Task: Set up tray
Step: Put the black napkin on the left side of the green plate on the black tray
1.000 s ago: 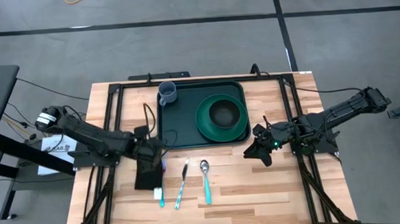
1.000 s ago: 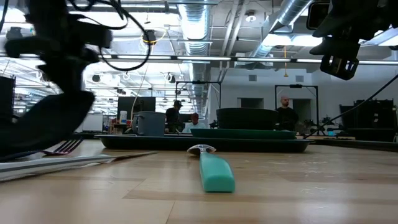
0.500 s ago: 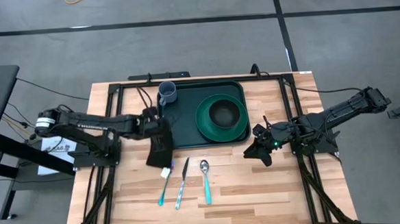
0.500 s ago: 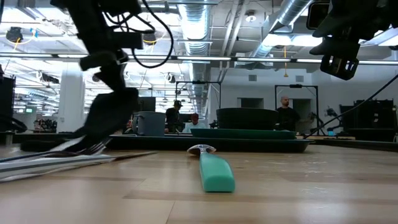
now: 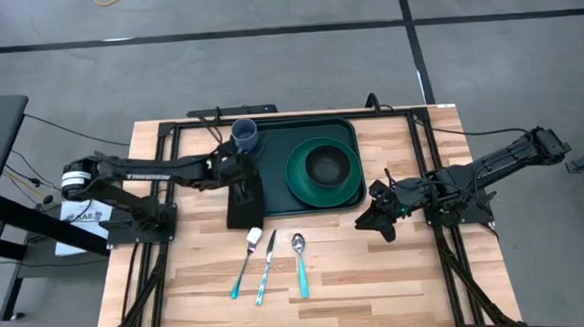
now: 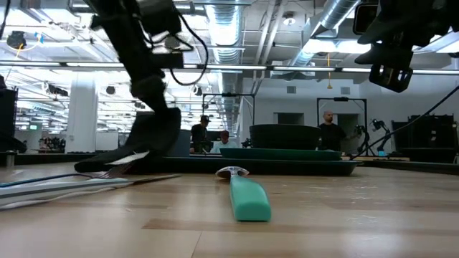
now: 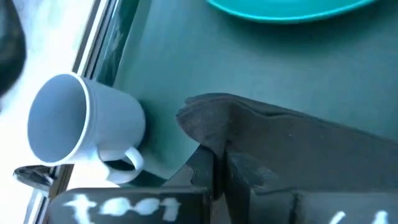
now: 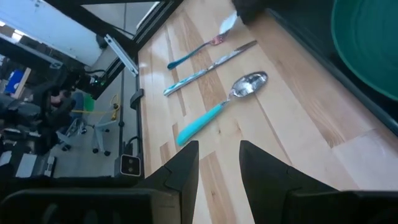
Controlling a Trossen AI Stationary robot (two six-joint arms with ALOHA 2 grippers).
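High view: mug (image 5: pixel 244 135) and plate (image 5: pixel 323 170) crowd the tray (image 5: pixel 273 189).

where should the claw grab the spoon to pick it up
Grip the spoon by its teal handle, coming straight down from above with the claw's fingers across its width. It lies flat on the table, bowl toward the tray, with the knife close on one side, so a top approach likely fits best.

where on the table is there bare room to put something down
Free: the wood along the table's near edge beyond the spoon, and the wide strip between the spoon and the right frame rails. Inside the tray, only the patch between mug and plate is bare. Crowded: the fork, knife, spoon row.
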